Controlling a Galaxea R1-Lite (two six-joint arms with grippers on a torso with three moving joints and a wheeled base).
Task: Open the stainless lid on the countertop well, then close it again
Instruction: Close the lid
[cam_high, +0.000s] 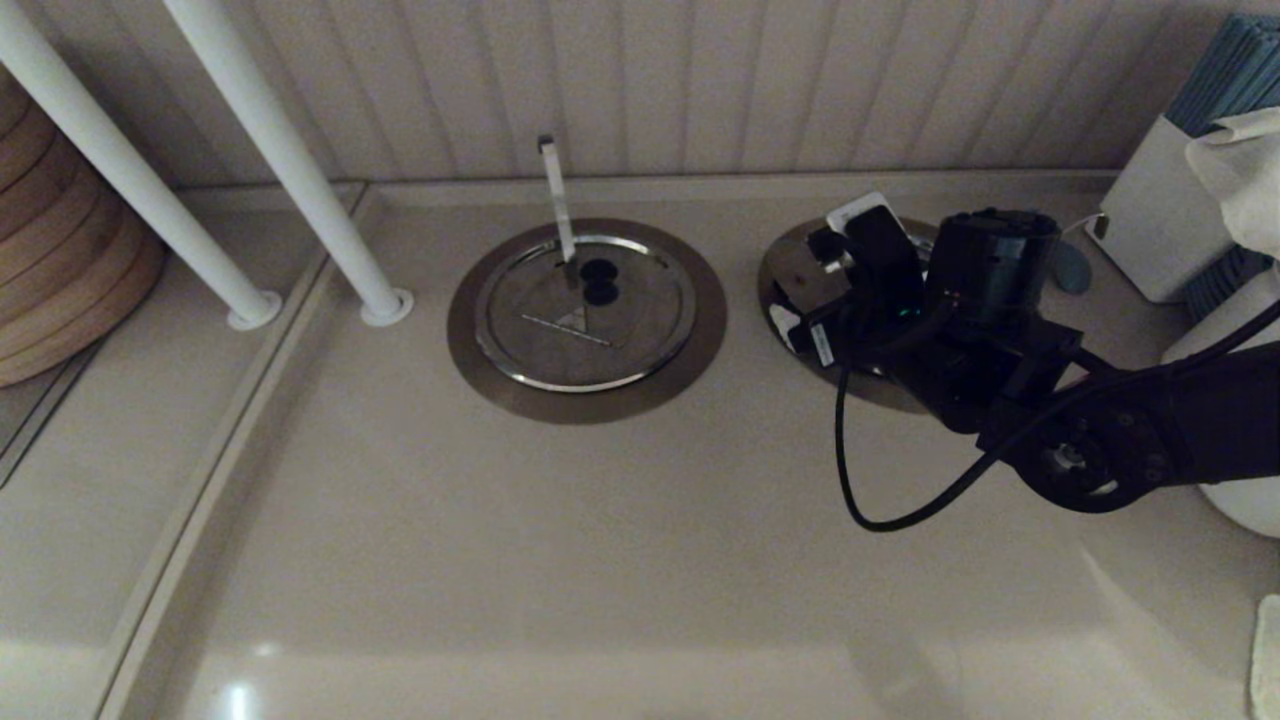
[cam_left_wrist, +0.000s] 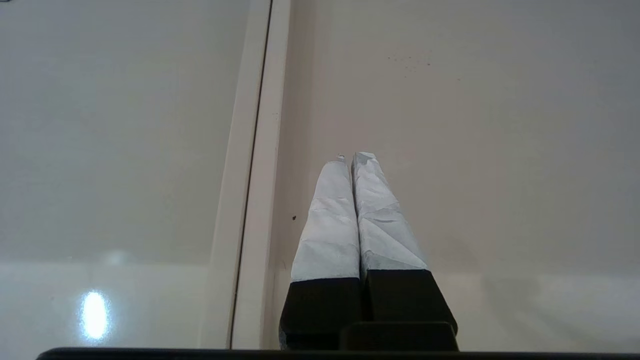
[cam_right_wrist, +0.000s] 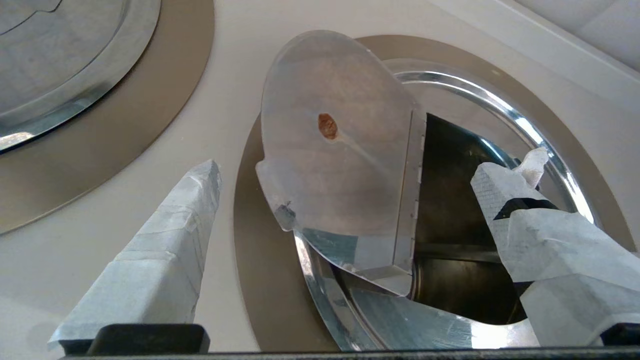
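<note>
The stainless lid (cam_right_wrist: 340, 150) stands tilted up over the countertop well (cam_right_wrist: 450, 250). Its dull underside faces the right wrist view, showing a brown spot and a dark edge blotch (cam_right_wrist: 286, 212); the knob is hidden. The dark steel-lined hole lies open inside its grey-brown collar (cam_right_wrist: 260, 280). My right gripper (cam_right_wrist: 345, 169) is open wide, one finger on each side of the raised lid, neither pressing it. In the head view the right gripper (cam_high: 825, 268) covers most of that well; part of the collar (cam_high: 868, 388) shows. My left gripper (cam_left_wrist: 350, 159) is shut over bare counter.
The twin lid (cam_high: 585, 312) lies closed in its collar to the left, with a near-vertical strip (cam_high: 557, 195) behind it. Two white poles (cam_high: 290, 170) and a wooden stack (cam_high: 60, 260) stand far left. A white box (cam_high: 1150, 220) and cloth sit at the right.
</note>
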